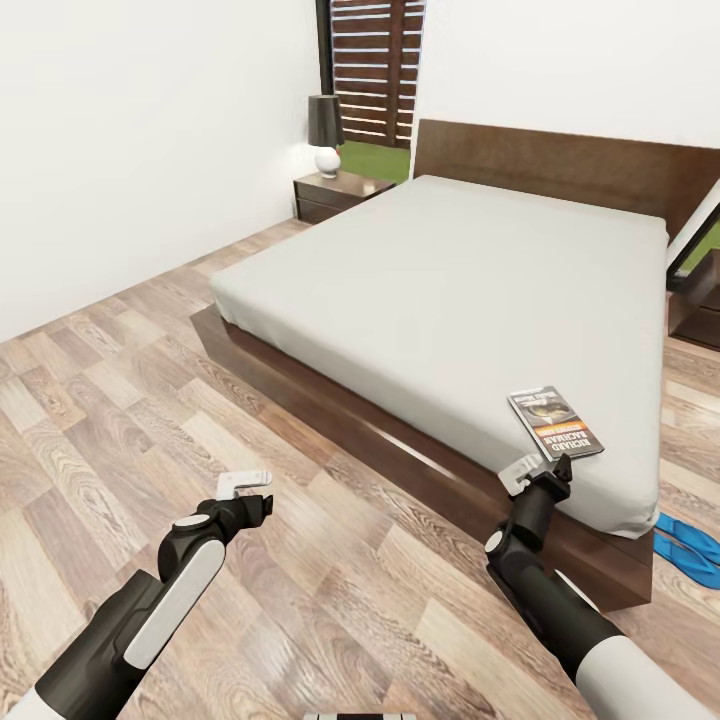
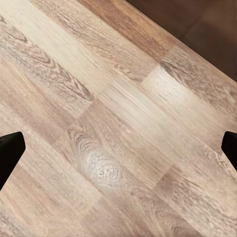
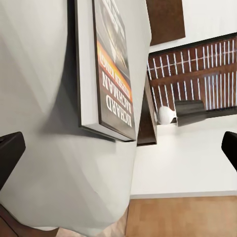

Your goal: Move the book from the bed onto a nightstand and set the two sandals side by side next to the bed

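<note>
Lay flat near the foot corner of the bed (image 1: 440, 280), the book (image 1: 556, 422), at about 4 o'clock in the head view, just short of the mattress edge and so within easy reach from the floor side. Hovered just below it at the bed's edge, the right gripper (image 1: 537, 470), jaws spread wide by the look of the right wrist view, the book (image 3: 113, 74) close ahead but not yet between the fingers; judged as lined up for a pick. Hung idle over bare floor (image 2: 118, 123) at 7 o'clock, the left gripper (image 1: 245, 487), also spread, holding nothing.

Rested together on the floor at the bed's corner, at 4 o'clock near the frame edge, the two sandals (image 1: 690, 548), partly cut off.

Stood at 11 o'clock beside the headboard, a nightstand (image 1: 335, 190) carrying a lamp (image 1: 325, 135). Light wood planks, white walls, slatted fence beyond the window (image 1: 375, 70).
</note>
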Motion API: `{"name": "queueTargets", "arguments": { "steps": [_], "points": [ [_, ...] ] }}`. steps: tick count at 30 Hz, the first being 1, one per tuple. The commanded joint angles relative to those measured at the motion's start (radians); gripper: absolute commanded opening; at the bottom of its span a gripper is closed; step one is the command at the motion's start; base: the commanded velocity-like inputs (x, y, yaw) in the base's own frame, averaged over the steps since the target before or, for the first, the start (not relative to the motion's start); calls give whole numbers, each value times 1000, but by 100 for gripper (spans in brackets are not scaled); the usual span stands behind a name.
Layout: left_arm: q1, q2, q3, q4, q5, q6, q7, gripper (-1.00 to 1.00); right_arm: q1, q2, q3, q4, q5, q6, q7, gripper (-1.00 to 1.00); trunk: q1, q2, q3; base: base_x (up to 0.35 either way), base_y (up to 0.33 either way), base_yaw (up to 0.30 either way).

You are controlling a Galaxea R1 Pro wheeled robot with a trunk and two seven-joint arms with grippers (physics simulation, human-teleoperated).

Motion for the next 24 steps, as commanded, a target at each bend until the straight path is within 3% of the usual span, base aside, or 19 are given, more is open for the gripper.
{"name": "queueTargets", "arguments": {
  "steps": [1,24],
  "points": [
    [-1,1,-2,-1,9,0,10,100,-1,-1,3,0,2,7,-2,100,0,0,-1,0,0,0],
    [-1,0,-2,-1,9,0,10,100,-1,-1,3,0,2,7,-1,100,0,0,-1,1,-1,0]
  ]
}}
